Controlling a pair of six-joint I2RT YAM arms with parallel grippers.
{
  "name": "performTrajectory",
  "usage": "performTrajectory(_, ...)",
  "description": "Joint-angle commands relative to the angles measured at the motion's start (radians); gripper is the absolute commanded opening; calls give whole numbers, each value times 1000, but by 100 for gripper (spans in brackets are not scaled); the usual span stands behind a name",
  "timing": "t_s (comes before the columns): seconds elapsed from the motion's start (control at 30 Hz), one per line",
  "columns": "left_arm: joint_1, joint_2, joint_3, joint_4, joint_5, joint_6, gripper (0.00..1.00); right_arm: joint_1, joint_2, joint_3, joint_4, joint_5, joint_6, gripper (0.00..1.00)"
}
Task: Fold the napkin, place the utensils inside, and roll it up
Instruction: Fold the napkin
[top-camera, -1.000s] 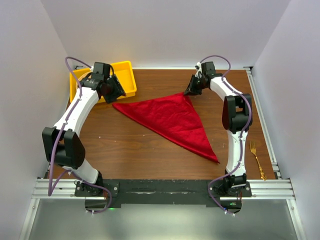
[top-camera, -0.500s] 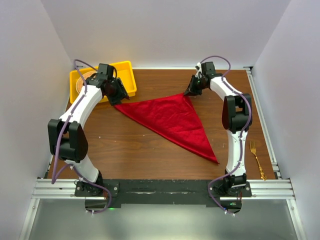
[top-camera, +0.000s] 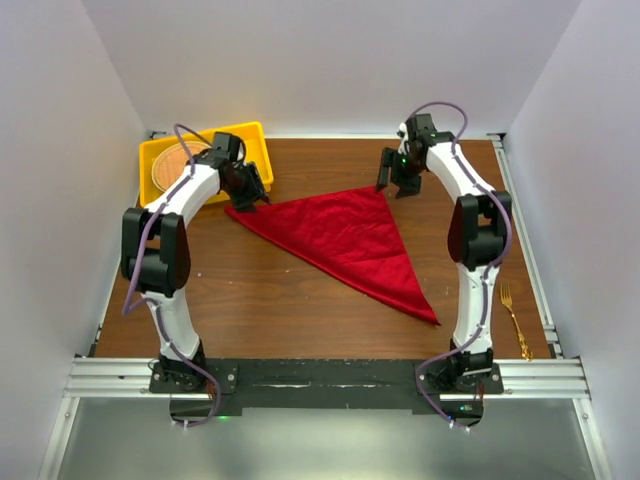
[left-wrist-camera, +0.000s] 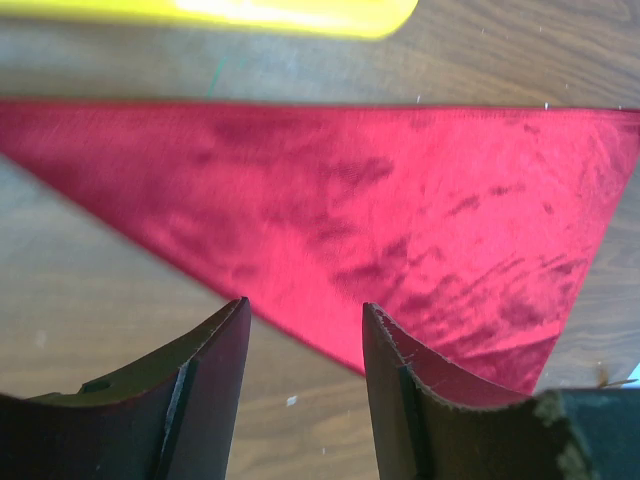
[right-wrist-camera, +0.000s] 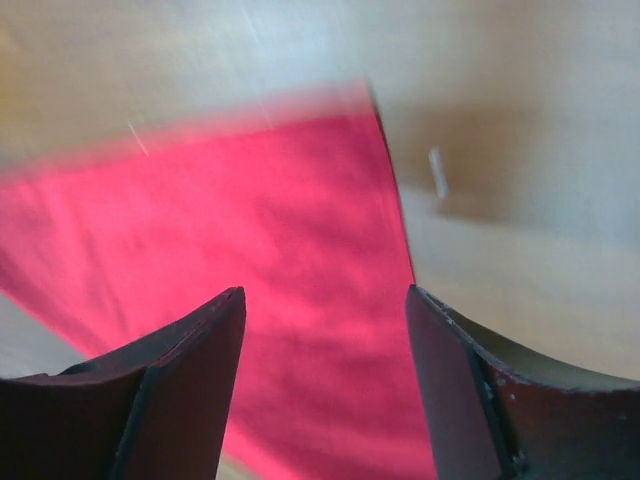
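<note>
Near the middle of the table (top-camera: 270, 300), the napkin (top-camera: 345, 240) lies folded in a triangle. The left fingers (top-camera: 250, 198) and right fingers (top-camera: 398, 186) hang open over its two far corners, holding nothing, maybe ready to fold again. The fork (top-camera: 515, 320) waits by the right edge.

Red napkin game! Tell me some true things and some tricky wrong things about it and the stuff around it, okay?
The napkin is folded into a triangle. True.
The fork lies on the napkin. False: it lies apart, near the right edge of the table.
The left fingers and right fingers are open, holding nothing. True.
The yellow bin is empty. False: a round woven mat sits in it.
</note>
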Motion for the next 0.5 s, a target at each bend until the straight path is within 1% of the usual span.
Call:
performTrajectory(0.0,8,87,126,57,50,74,52,-4,-288,-244,-128,107,-63,70)
performTrajectory(0.07,8,134,160,46,44,93,50,-4,-362,-335,-148,122,-42,70)
performTrajectory(0.1,8,144,177,51,38,110,50,-4,-445,-451,-136,109,-34,68)
performTrajectory(0.17,8,177,190,48,38,125,49,-4,-536,-575,-122,139,-5,66)
performTrajectory(0.2,8,188,206,37,35,139,48,-5,-634,-691,-110,150,8,64)
performTrajectory(0.23,8,193,209,34,33,144,47,-6,-674,-744,-107,194,18,61)
performTrajectory(0.27,6,200,210,32,32,148,47,-4,-723,-798,-101,213,49,59)
performTrajectory(0.3,6,202,200,44,30,153,47,-4,-762,-903,-70,228,67,58)
performTrajectory(0.33,6,202,197,48,29,156,47,-4,-828,-954,-52,243,87,53)
performTrajectory(0.4,6,208,190,52,29,157,47,-4,-859,-1057,-28,248,144,47)
performTrajectory(0.47,3,211,187,54,35,159,47,-6,-882,-1110,-15,233,188,41)
